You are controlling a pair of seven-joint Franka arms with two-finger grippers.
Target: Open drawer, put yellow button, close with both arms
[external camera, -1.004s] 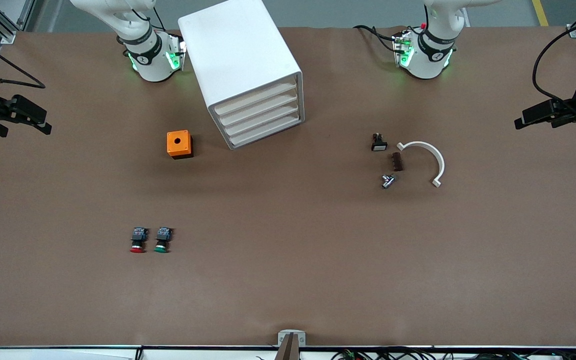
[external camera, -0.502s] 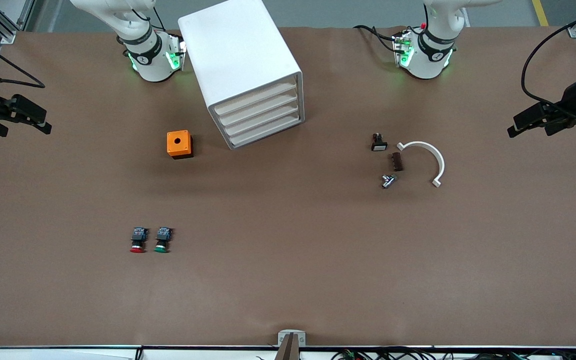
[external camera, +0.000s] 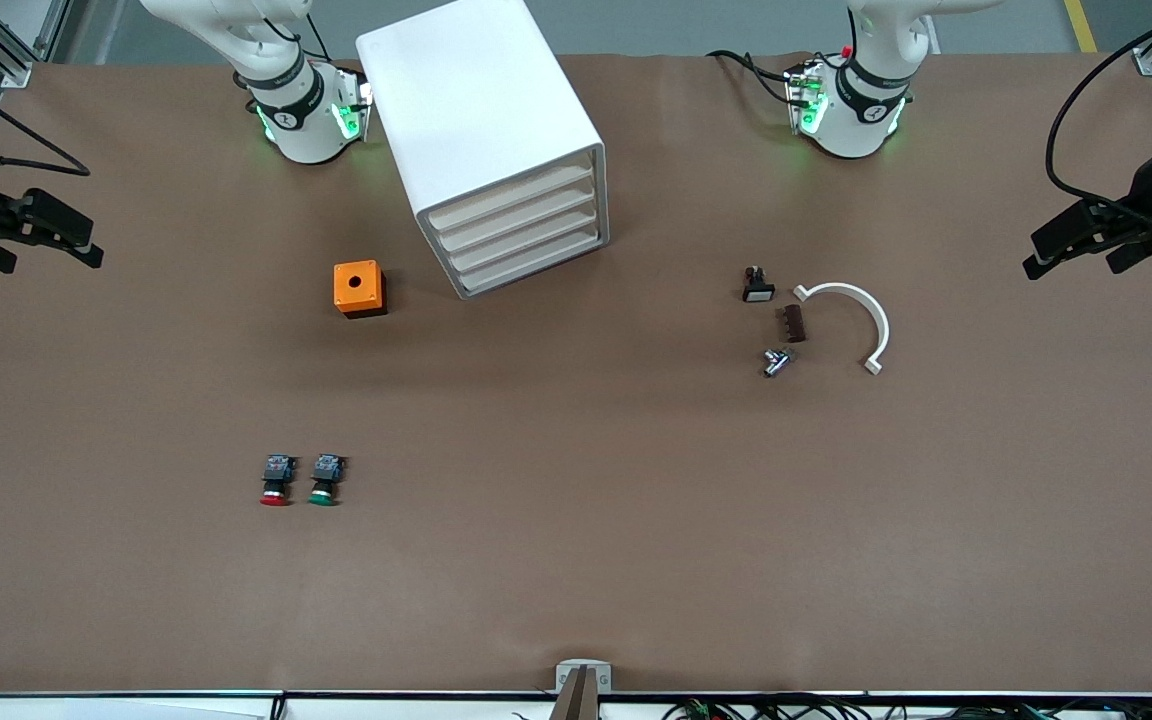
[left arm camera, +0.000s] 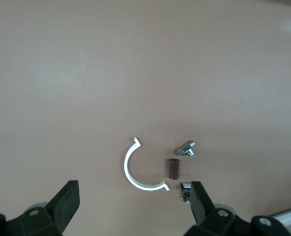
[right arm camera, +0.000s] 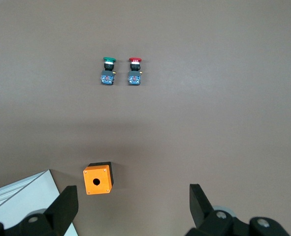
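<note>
Fingers spread and empty on the left gripper (external camera: 1076, 262) and right gripper (external camera: 51, 258), each over its own end of the table (external camera: 576, 450). All 4 drawers (external camera: 521, 225) sit shut in the cabinet (external camera: 476, 100). The yellow button stands on the table, so I'd meet 1 drawer front squarely and pull straight.

Two white jointed arms, black bands at the joints. Rounded white bases, green lights glowing on each, a small black mark on the band. Black cables at the left arm (external camera: 861, 95) base, a red spot near its top. Black cables looping to both wrists. Black two-finger grippers: left gripper (external camera: 1076, 245), right gripper (external camera: 51, 235). Matte black fingers (left arm camera: 66, 204), wedge-shaped, round screw holes at their roots.
</note>
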